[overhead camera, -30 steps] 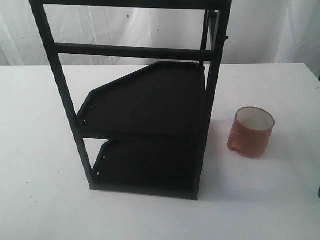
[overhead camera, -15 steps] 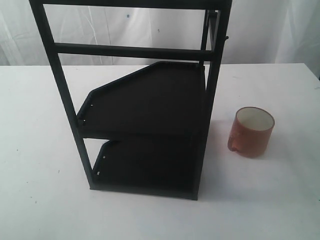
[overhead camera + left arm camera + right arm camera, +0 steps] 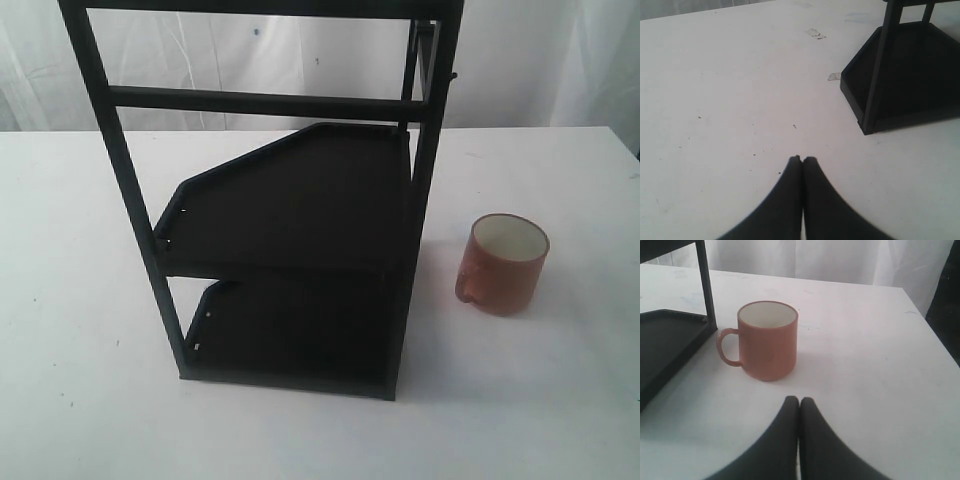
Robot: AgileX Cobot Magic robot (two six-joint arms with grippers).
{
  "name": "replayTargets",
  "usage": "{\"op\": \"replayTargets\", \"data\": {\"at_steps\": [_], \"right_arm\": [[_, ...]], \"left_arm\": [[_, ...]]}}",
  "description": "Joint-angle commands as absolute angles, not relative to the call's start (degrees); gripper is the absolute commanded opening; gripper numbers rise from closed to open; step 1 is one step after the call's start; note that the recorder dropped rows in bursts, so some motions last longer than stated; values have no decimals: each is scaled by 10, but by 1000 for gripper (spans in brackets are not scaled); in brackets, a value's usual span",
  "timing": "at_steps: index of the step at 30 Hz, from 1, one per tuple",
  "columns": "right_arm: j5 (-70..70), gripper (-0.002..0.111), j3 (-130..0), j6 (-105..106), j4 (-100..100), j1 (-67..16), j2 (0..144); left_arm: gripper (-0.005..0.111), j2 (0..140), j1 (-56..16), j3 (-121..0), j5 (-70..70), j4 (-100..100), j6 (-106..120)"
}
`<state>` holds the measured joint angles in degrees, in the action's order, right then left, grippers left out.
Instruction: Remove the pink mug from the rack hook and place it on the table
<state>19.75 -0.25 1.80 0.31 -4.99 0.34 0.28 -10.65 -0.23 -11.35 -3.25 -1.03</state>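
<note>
Tabletop, white and flecked with small dark specks, the table (image 3: 560, 400) carries the tall black rack (image 3: 290, 200). The rack's two dark angled-corner trays fill the middle of the exterior view, and its top is cut off by the picture edge. The pink mug (image 3: 503, 263) stands upright on the table near the rack's right post, apart from it. It is salmon outside and cream inside, its loop handle turned toward the rack and its base hidden against the table. The hook (image 3: 454, 74) is a tiny, hard-to-read peg high on that post, well above the mug. The left gripper (image 3: 801, 159) has its fingers pressed together, empty, over the table near the lower tray. The right gripper (image 3: 799, 400), likewise closed and empty, sits near the mug without touching it.
</note>
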Motion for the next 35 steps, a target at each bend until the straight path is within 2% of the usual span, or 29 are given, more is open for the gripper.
{"op": "replayTargets", "data": {"at_steps": [1,35], "right_arm": [[197,0,0,24,5,-46,0],[197,0,0,13,5,-46,0]], "left_arm": [[0,0,-104,0,-115,-34,-13],[0,0,-104,0,-115,-34,-13]]}}
